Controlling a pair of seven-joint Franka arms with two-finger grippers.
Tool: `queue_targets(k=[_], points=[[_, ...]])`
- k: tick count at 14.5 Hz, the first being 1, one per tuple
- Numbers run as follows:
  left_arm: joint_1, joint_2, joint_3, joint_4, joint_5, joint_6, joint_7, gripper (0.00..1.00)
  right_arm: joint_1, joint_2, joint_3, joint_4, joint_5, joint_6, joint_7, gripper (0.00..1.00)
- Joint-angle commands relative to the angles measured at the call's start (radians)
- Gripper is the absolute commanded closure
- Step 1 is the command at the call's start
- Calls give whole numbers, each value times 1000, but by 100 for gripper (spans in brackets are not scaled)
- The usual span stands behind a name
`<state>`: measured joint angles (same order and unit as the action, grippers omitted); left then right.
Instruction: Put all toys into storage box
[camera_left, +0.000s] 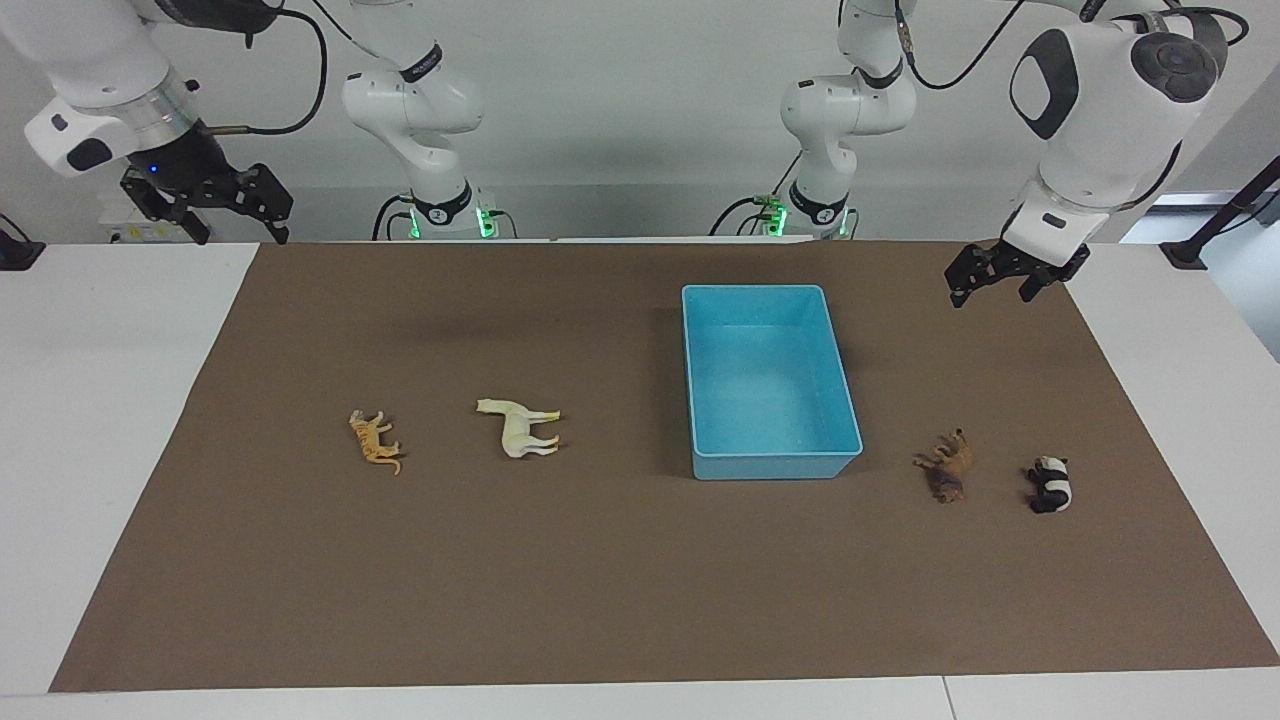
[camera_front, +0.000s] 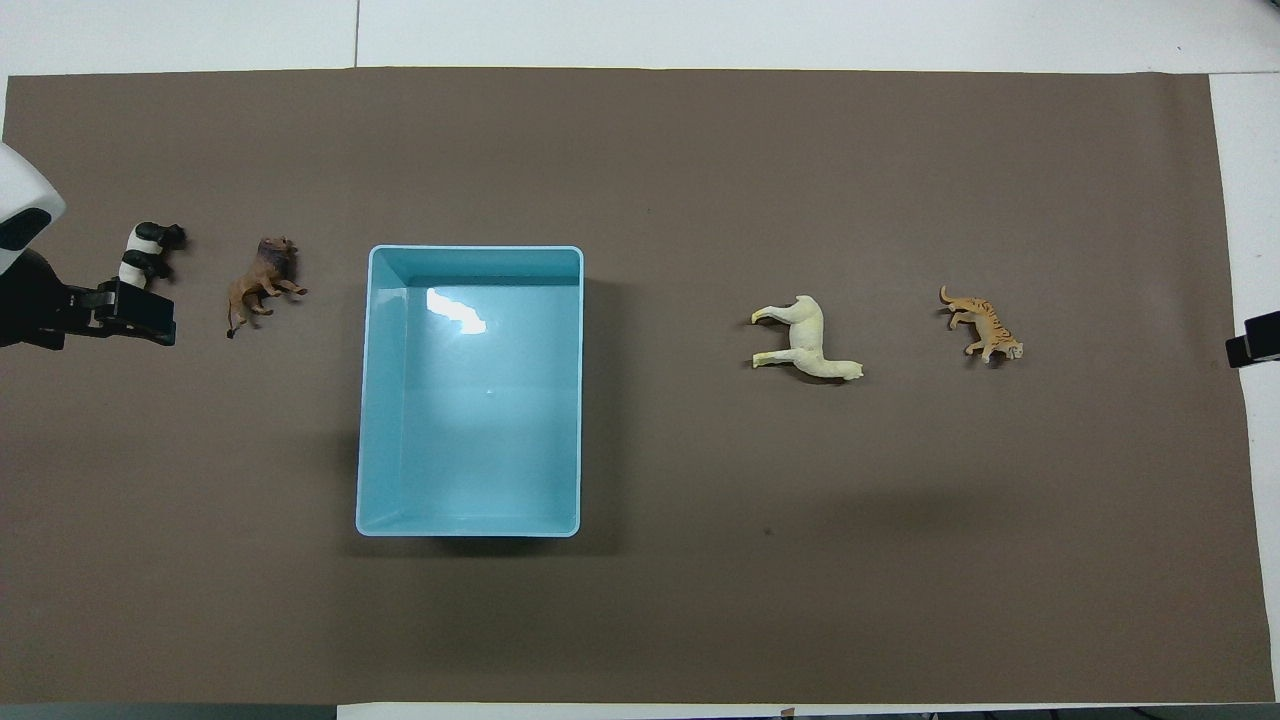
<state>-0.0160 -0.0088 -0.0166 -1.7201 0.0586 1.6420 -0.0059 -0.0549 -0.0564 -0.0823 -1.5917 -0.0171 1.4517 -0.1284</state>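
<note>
The light-blue storage box (camera_left: 775, 466) sits empty on the brown mat, also in the overhead view (camera_front: 470, 530). The orange tiger (camera_left: 375, 437) (camera_front: 982, 325) and cream horse (camera_left: 520, 428) (camera_front: 805, 340) lie toward the right arm's end. The brown animal (camera_left: 948, 466) (camera_front: 262, 280) and the panda (camera_left: 1049, 485) (camera_front: 145, 250) lie toward the left arm's end. My left gripper (camera_left: 992, 293) (camera_front: 150, 318) hangs open and empty over the mat, well above and apart from the panda. My right gripper (camera_left: 243, 232) (camera_front: 1250, 350) is open and empty, raised over the mat's edge at its own end.
The brown mat (camera_left: 600, 580) covers most of the white table (camera_left: 100, 400). Both arm bases stand at the table's robot edge. All four figurines lie on their sides, each apart from the box.
</note>
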Motion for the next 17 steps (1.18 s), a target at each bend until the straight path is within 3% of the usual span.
queue_targets(k=[1, 4, 6, 8, 10, 12, 17], points=[[7, -19, -2, -18, 0, 13, 9, 0, 1, -28, 9, -141, 5, 132, -40, 0], [7, -19, -3, -18, 0, 13, 12, 0, 7, 6, 12, -253, 5, 309, -134, 0], [-10, -19, -8, -18, 0, 16, 4, 0, 7, 88, 15, -275, 6, 383, -195, 0], [-12, -20, -6, -24, 0, 22, 0, 0, 30, 136, 15, -345, 6, 551, -285, 0], [-1, -13, -5, -53, 0, 163, 0, 0, 47, 162, 15, -437, 6, 717, -380, 0], [39, 60, 1, -40, 1, 218, 21, 0, 56, 190, 15, -471, 6, 801, -398, 0], [56, 260, -2, 39, -35, 367, 44, 0, 75, 207, 13, -482, 3, 832, -448, 0]])
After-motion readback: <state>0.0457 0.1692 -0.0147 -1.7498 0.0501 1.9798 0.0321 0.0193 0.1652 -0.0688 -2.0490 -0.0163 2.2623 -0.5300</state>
